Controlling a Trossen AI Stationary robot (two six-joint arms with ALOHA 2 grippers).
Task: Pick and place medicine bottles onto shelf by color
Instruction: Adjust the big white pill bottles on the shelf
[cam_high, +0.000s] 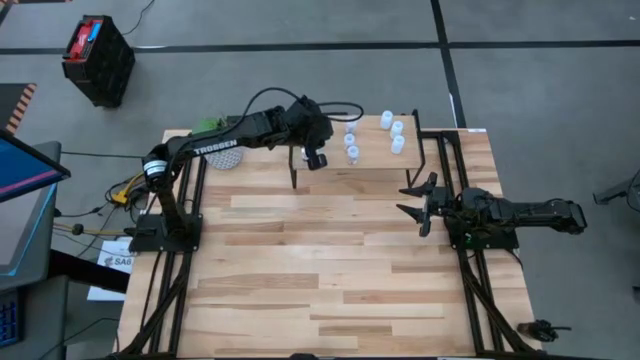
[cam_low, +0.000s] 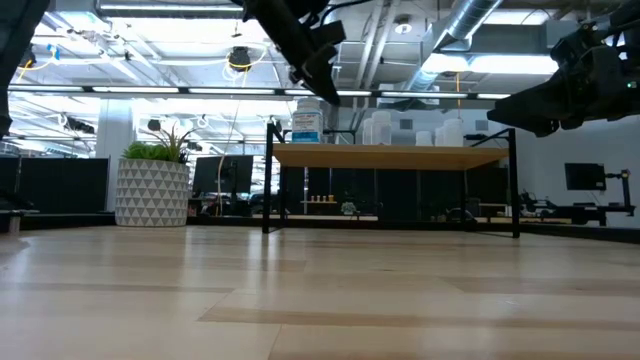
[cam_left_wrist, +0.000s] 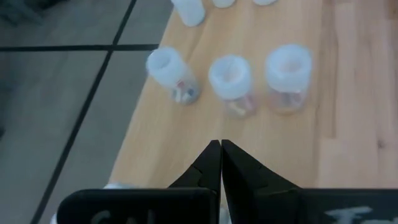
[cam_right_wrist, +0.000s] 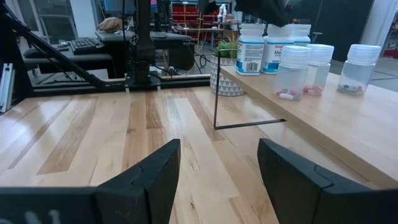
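Left gripper (cam_left_wrist: 221, 149) hangs over the shelf (cam_high: 370, 165), fingers pressed together, empty. Three clear medicine bottles (cam_left_wrist: 230, 84) stand in a row just beyond the tips, apart from them. Right gripper (cam_high: 420, 205) waits over the desk (cam_high: 330, 270) beside the shelf, fingers spread wide, empty.

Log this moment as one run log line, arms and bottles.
left gripper: shut, empty, over shelf | right gripper: open, waiting beside shelf | medicine bottles: standing on shelf
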